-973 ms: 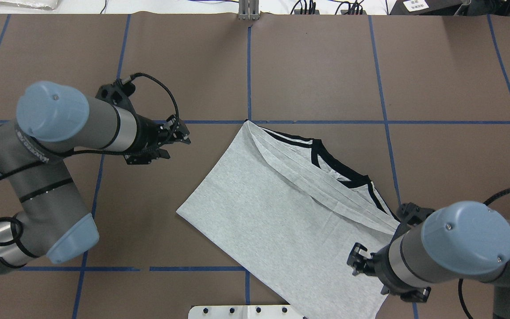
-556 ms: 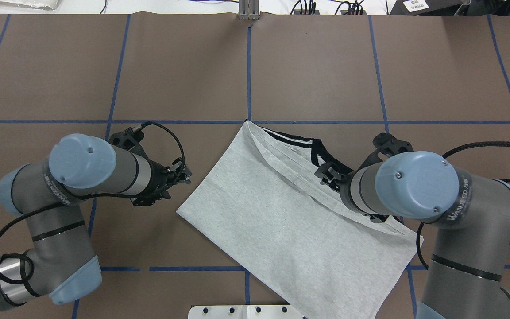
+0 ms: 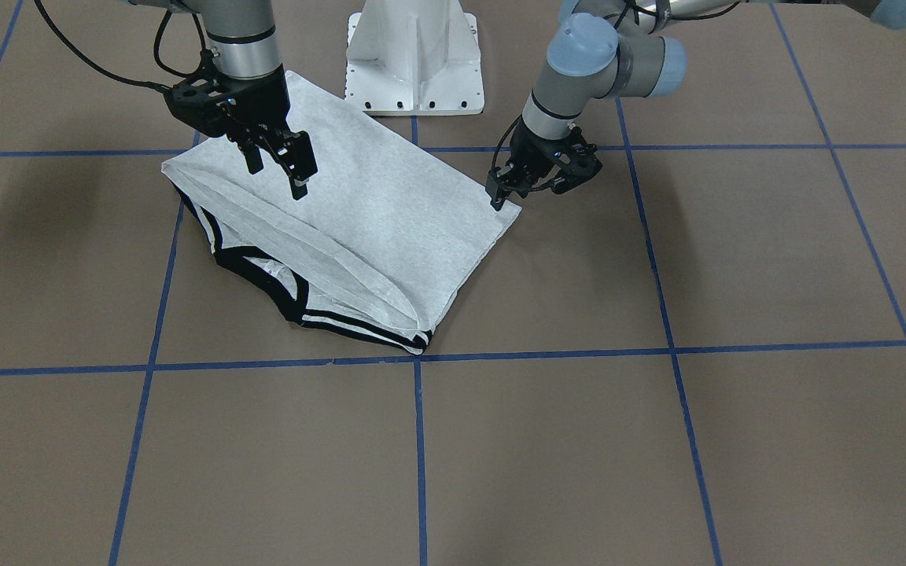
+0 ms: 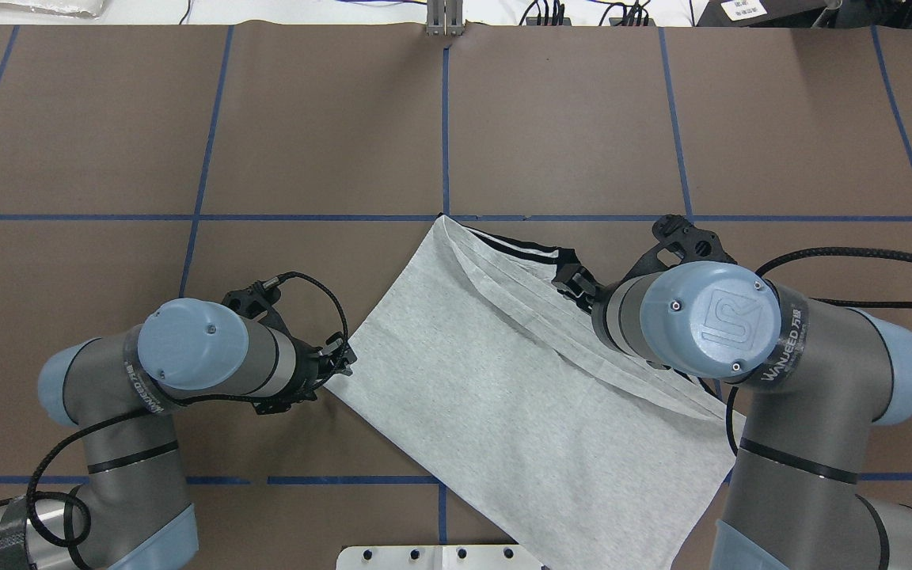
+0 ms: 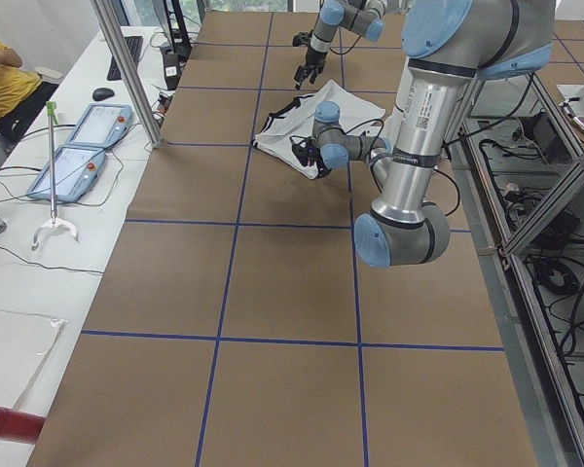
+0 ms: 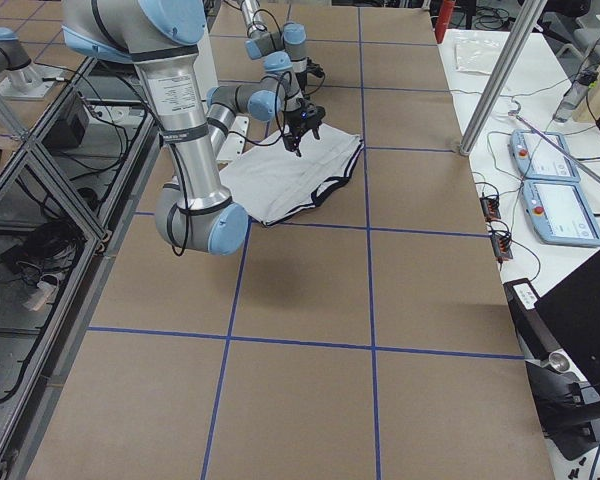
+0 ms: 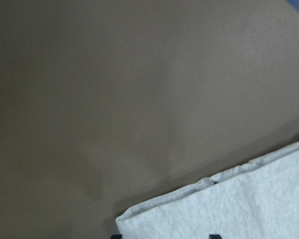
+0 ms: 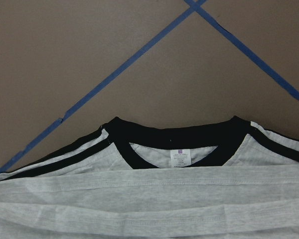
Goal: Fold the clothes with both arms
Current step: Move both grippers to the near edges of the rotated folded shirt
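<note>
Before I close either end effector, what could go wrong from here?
1. The left end effector sits open at the very corner of the T-shirt. Its wrist view shows only the tip of that corner in reach, so it may catch one layer or slip off.
2. The right end effector hangs open above the stacked folds near the black collar. A shallow pinch could lift just the top layer and undo the fold.

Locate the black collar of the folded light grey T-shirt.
In the front-facing view the black collar lies at the light grey T-shirt's view-left edge, slightly nearer the camera than the black right hand.
</note>
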